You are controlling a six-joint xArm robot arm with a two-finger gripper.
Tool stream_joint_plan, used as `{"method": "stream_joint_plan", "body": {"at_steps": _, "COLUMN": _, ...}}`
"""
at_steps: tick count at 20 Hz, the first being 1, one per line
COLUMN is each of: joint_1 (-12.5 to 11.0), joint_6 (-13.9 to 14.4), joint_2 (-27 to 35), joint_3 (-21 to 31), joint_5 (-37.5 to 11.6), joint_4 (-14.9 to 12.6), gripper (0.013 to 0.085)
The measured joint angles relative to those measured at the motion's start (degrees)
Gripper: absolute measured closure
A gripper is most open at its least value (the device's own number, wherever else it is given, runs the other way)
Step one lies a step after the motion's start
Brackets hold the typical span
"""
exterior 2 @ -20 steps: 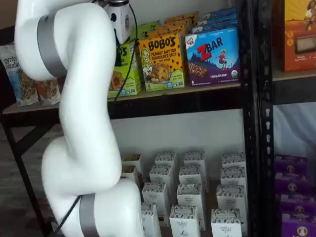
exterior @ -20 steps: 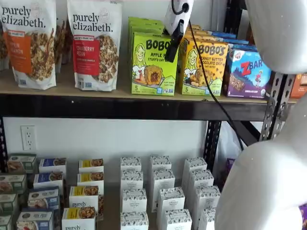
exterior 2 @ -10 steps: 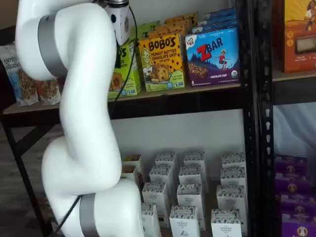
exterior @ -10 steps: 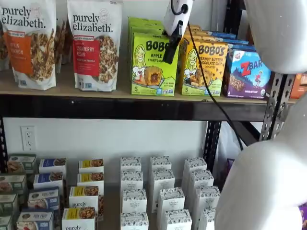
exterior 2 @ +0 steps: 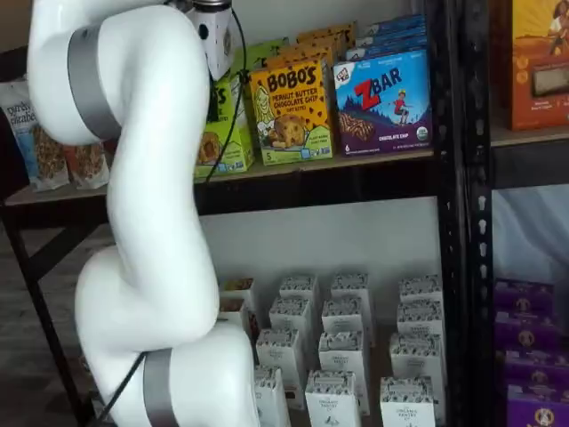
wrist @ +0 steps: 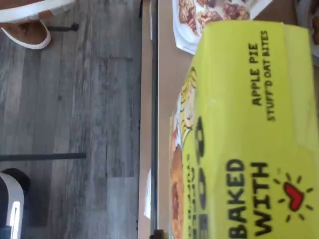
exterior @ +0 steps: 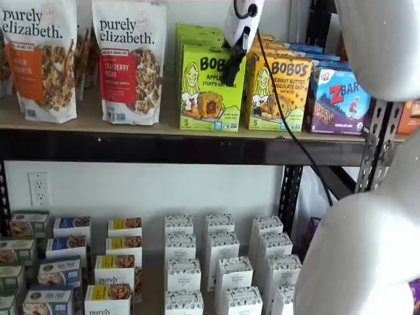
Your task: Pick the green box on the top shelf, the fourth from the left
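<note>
The green box point(exterior: 205, 92) stands upright at the front of a row of like boxes on the top shelf point(exterior: 164, 146). It says "APPLE PIE STUFF'D OAT BITES". My gripper point(exterior: 230, 75) hangs from the view's top edge over the box's upper right corner. One black finger shows side-on, so I cannot tell whether it is open or shut. In a shelf view the green box point(exterior 2: 229, 133) is partly hidden behind my white arm. The wrist view shows the box's lid point(wrist: 249, 139) close up, with the shelf's front rail point(wrist: 154, 124) beside it.
A yellow-orange Bobo's peanut butter box point(exterior: 279, 92) stands right beside the green box, then a blue ZBar box point(exterior: 338, 98). On the other side stand Purely Elizabeth granola bags point(exterior: 128, 62). Small white boxes point(exterior: 220, 262) fill the lower level. A black cable point(exterior: 282, 111) hangs from the gripper.
The gripper has shifted very slightly in front of the green box. The box has not moved.
</note>
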Motion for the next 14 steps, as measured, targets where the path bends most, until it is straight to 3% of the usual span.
{"method": "stream_joint_plan", "body": {"at_steps": 1, "joint_1": 0.0, "joint_6": 0.0, "joint_2": 0.0, "joint_3": -0.1, "joint_5": 0.0, "joint_4": 0.0, "gripper": 0.0450}}
{"method": "stream_joint_plan", "body": {"at_steps": 5, "joint_1": 0.1, "joint_6": 0.1, "joint_2": 0.0, "joint_3": -0.3, "joint_5": 0.3, "joint_4": -0.2, "gripper": 0.0450}}
{"method": "stream_joint_plan", "body": {"at_steps": 11, "joint_1": 0.1, "joint_6": 0.3, "joint_2": 0.0, "joint_3": -0.5, "joint_5": 0.3, "joint_4": 0.2, "gripper": 0.0570}}
{"method": "stream_joint_plan", "body": {"at_steps": 14, "joint_1": 0.3, "joint_6": 0.4, "joint_2": 0.1, "joint_3": -0.7, "joint_5": 0.5, "joint_4": 0.0, "gripper": 0.0570}}
